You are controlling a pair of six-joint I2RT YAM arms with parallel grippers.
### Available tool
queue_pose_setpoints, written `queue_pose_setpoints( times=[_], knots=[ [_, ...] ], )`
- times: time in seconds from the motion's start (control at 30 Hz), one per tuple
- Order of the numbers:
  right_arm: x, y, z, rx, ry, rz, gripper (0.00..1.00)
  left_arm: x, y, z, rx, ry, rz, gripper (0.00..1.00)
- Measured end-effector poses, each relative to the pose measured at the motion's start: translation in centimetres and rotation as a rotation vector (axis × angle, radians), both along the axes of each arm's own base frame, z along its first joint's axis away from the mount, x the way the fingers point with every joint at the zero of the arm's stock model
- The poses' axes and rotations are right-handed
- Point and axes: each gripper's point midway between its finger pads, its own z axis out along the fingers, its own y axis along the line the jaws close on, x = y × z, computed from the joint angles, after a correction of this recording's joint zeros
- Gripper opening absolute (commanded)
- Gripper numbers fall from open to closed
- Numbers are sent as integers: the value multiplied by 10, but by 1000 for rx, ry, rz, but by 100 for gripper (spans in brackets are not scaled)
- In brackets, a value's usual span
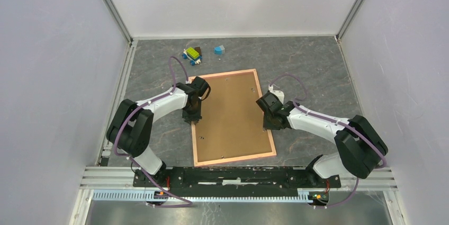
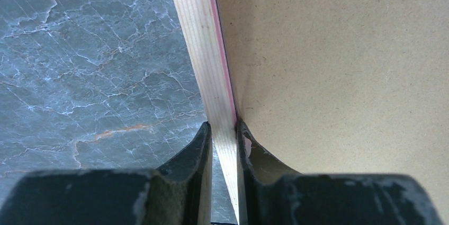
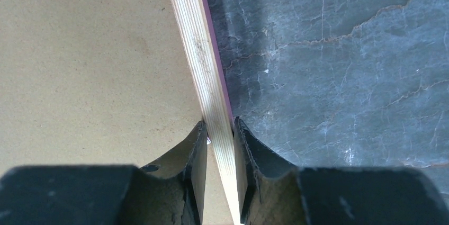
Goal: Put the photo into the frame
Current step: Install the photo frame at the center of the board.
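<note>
- The frame (image 1: 235, 158) lies flat in the middle of the grey surface (image 1: 317, 71), back side up. Its brown board (image 1: 233, 114) faces the camera.
- The photo is not in view. It may be under the board, but I cannot tell.
- The left hand (image 2: 223, 129) is pinched narrow on the left rail of the frame, with 1 finger on each side of the thin wood.
- The right hand (image 3: 218, 127) sits the same way on the right rail, but its fingers are not yet snug against the wood.
- The 2 hands are on the frame at about the same spot along its length, across from each other.
- I think the step now is to work the clips on the frame's back with the right hand, while the left steadies it.
- To do it well, the left hand should keep still, so the frame stays level and does not twist.
- The rails are thin, so the grip should be firm but not hard enough to bend the wood.
- If the left hand slips, the frame could shift, so check that it holds tight before working the clips.
- If the frame is turned, the board could fall out, so turn it slowly.
- The toy blocks (image 1: 192, 54) sit near the far end of the frame. Keep the frame from swinging that way.
</note>
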Motion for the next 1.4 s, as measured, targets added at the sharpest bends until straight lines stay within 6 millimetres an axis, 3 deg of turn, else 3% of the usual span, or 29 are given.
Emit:
queue_pose_setpoints(
  times=[0.13, 0.23, 0.3, 0.37, 0.4, 0.73, 0.9, 1.0, 1.2, 1.4],
  knots=[
    [-3, 3, 0, -10, -1, -25, 32, -1, 0, 0, -5, 5, 2, 2],
    [-3, 2, 0, -20, -3, -49, 45, -1, 0, 0, -6, 5, 2, 2],
    [-5, 1, 1, -24, -4, -63, 64, -1, 0, 0, -5, 6, 2, 2],
    [-6, -1, 3, -39, -13, -55, 96, -1, 0, 0, -2, 10, 1, 2],
    [-6, -2, 6, -47, -26, -43, 98, 0, 0, 0, 0, 14, -3, 2],
    [61, 11, 84, -113, -390, 233, 98, 1, 2, 1, 22, 25, -20, 2],
    [117, 35, 103, -192, -418, 302, 94, 1, 2, 1, 24, 26, -35, 2],
    [147, 42, 95, -194, -389, 313, 89, 1, 2, 1, 25, 27, -38, 2],
    [188, 39, 53, -176, -247, 298, 84, 1, 2, 1, 24, 28, -38, 2],
    [194, 34, 27, -160, -152, 289, 69, 1, 2, 1, 23, 28, -42, 2]
  ],
)
